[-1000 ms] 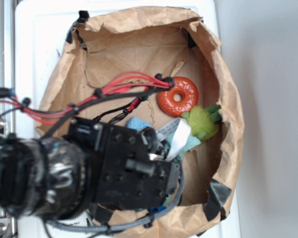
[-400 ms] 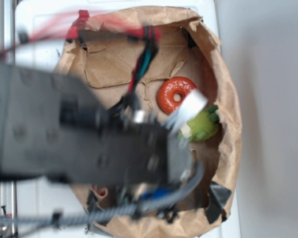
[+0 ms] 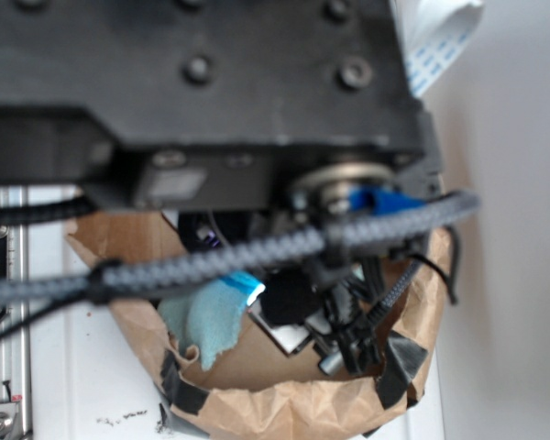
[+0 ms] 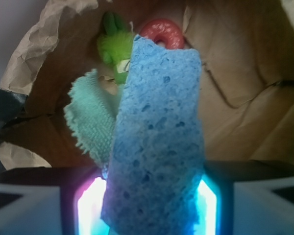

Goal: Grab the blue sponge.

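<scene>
Exterior view
Arm: the black robot arm (image 3: 211, 92) fills the upper part of the picture, close to the camera and blurred; a braided grey cable (image 3: 257, 257) runs across beneath it.
Paper bag: a brown paper bag (image 3: 284, 403) lies open on the white table (image 3: 55, 367), with only its lower rim and black tape patches clear of the arm.
Blue sponge: a light-blue piece (image 3: 211, 316) hangs under the arm, over the lower left part of the bag; from here I cannot tell whether it is the sponge or cloth.
Pincer: hidden among the dark parts and cables in this view.

Wrist view
Pincer: the pincer (image 4: 154, 200) is pinching the blue sponge, one finger pressed against each long side at the bottom edge of the picture.
Blue sponge: the blue sponge (image 4: 157, 137) stands on end between the fingers, porous face to the camera, held above the bag's floor.
Teal cloth: a teal terry cloth (image 4: 93, 120) lies in the bag just left of the sponge.
Green toy: a fuzzy green toy (image 4: 115, 41) sits beyond the cloth, near the bag's far wall.
Orange ring: an orange ring (image 4: 161, 32) lies beside the green toy, partly behind the sponge's top corner.
</scene>
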Robot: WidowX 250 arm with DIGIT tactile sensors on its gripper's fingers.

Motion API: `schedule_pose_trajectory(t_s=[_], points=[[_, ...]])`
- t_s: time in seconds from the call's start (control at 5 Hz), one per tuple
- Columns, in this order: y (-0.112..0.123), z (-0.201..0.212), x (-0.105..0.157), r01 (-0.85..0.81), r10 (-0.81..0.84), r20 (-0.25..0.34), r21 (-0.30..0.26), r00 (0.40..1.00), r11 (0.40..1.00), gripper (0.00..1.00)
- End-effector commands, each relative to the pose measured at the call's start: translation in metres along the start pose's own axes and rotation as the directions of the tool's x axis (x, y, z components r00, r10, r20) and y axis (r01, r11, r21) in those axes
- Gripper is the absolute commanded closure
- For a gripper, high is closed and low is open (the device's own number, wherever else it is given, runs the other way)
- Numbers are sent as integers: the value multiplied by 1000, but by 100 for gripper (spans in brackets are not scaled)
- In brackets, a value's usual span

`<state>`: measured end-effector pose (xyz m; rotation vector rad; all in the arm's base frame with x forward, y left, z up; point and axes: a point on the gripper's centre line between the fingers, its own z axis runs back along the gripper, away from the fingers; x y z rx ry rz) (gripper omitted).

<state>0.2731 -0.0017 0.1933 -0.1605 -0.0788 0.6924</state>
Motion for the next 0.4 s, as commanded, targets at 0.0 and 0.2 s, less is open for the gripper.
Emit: schedule_pose_trajectory(t_s=[0.0, 0.2], points=[[32, 46, 23, 52, -64, 158, 78, 985, 996, 100], [38, 50, 20, 106, -117, 220, 61, 968, 992, 100]])
